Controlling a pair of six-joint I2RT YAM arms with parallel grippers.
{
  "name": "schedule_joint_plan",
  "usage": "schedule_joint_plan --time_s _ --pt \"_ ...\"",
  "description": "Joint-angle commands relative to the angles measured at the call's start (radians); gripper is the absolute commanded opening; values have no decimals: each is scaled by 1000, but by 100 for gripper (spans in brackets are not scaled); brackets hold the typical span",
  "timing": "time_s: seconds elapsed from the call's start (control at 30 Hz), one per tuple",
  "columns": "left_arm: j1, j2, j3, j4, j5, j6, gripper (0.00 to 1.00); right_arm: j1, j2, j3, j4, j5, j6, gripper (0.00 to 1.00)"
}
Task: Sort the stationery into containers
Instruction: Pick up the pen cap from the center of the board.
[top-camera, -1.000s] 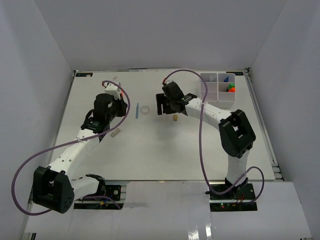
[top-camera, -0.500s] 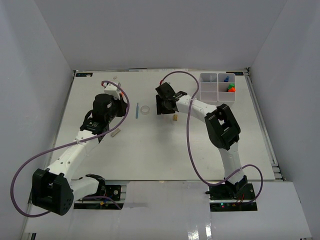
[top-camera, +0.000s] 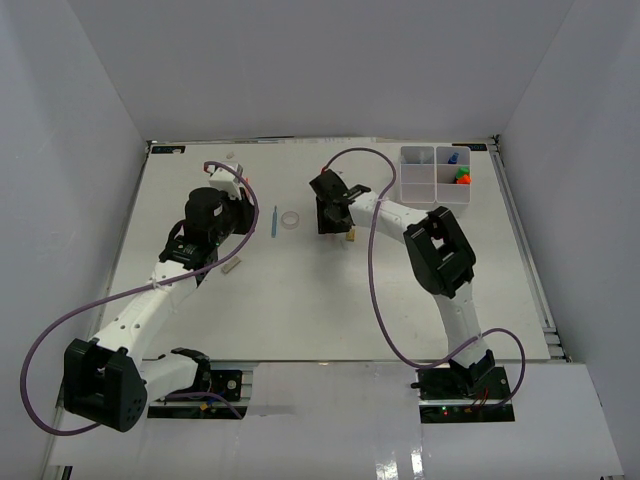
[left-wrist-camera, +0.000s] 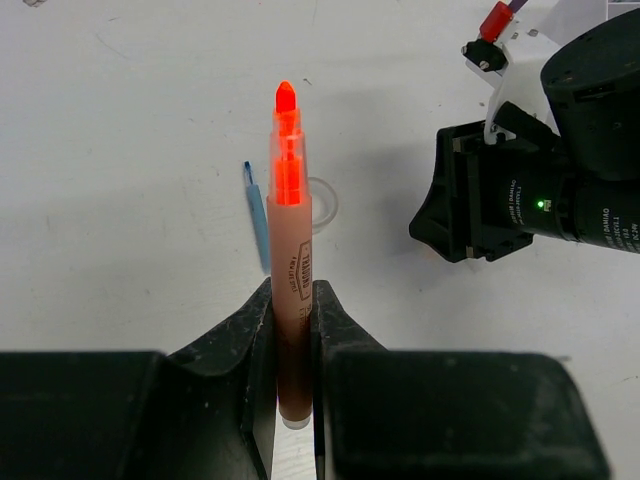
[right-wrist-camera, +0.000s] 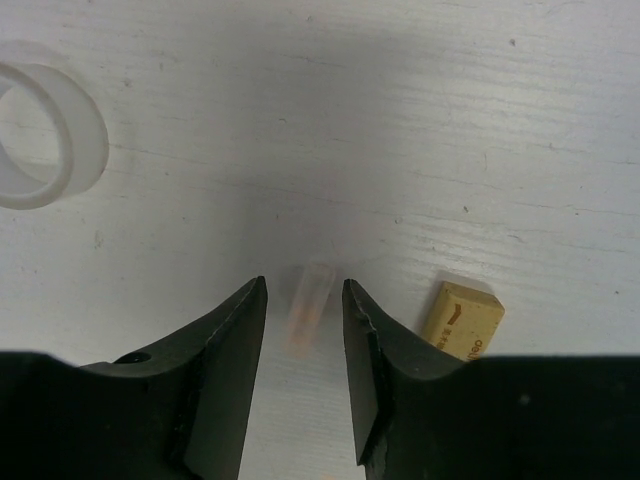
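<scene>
Noted white organiser box (top-camera: 415, 185) at far right of table (top-camera: 300, 310), bright items (top-camera: 461, 176) already in its right-hand compartments, well apart from the stationery lying mid-table. Found left gripper (left-wrist-camera: 292, 300) clamped on lower barrel of orange-tipped marker (left-wrist-camera: 290, 240), uncapped; judged light, stiff, smooth plastic, so a barrel hold looks secure. Found right gripper (right-wrist-camera: 303, 288) low over table, jaws apart either side of small translucent cap (right-wrist-camera: 309, 302), between tape ring (right-wrist-camera: 86, 140) and tan block (right-wrist-camera: 462, 320); judged featherweight and slick, best pinched square across its middle.
</scene>
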Motion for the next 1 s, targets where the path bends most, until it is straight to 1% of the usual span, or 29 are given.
schedule_joint_plan --time_s 0.0,0.03,0.1,0.17,0.3,0.33,0.37,0.4,0.43,0.5,0.53,0.6,0.63,0.67,0.7,0.73,0.77,0.8,0.83,0.87,0.9,0.97 --pt "5 -28 11 8 25 -6 0 6 28 41 -3 27 22 42" --pt "5 -26 10 10 30 -8 0 4 33 47 -1 27 23 40" --pt "5 -26 10 11 38 -6 0 6 43 52 -3 27 28 40" --pt "5 -25 8 14 47 -6 0 6 45 53 -3 25 33 36" --pt "5 -28 7 23 67 -3 0 4 40 52 -3 24 33 24" --pt "5 -29 4 31 71 -3 0 6 33 49 -1 25 34 18" --pt "5 -29 -1 34 84 -2 0 4 30 45 -3 19 33 16" --pt "5 -31 -1 37 94 0 0 6 24 42 -1 18 31 10" --pt "5 -29 -3 43 103 3 0 4 4 41 -1 15 30 8" --pt "5 -37 -9 54 143 9 0 6 -31 18 16 1 16 8" --pt "3 -41 -12 69 162 11 0 6 -85 1 31 -4 10 8" --pt "3 -63 -27 92 243 21 0 6 -168 -92 133 -24 -9 8" --pt "5 -69 -33 129 283 33 0 6 -268 -132 175 -34 -28 8" --pt "5 -75 -39 140 326 40 0 4 -321 -172 268 -44 -44 8" --pt "5 -84 -41 151 431 46 0 4 -378 -248 314 -48 -58 8" --pt "5 -86 -46 178 483 49 0 4 -485 -289 363 -54 -87 8" --pt "5 -89 -50 198 530 44 0 6 -533 -324 413 -79 -99 8" --pt "3 -92 -67 218 573 41 0 4 -585 -359 518 -90 -111 8" --pt "3 -92 -72 252 655 40 0 4 -674 -428 561 -108 -134 8" --pt "3 -90 -75 263 689 29 0 6 -712 -460 606 -110 -144 8" --pt "-1 -81 -73 281 769 27 0 6 -787 -529 699 -120 -147 8" --pt "-11 -64 -67 284 840 32 0 6 -847 -586 785 -157 -160 8"
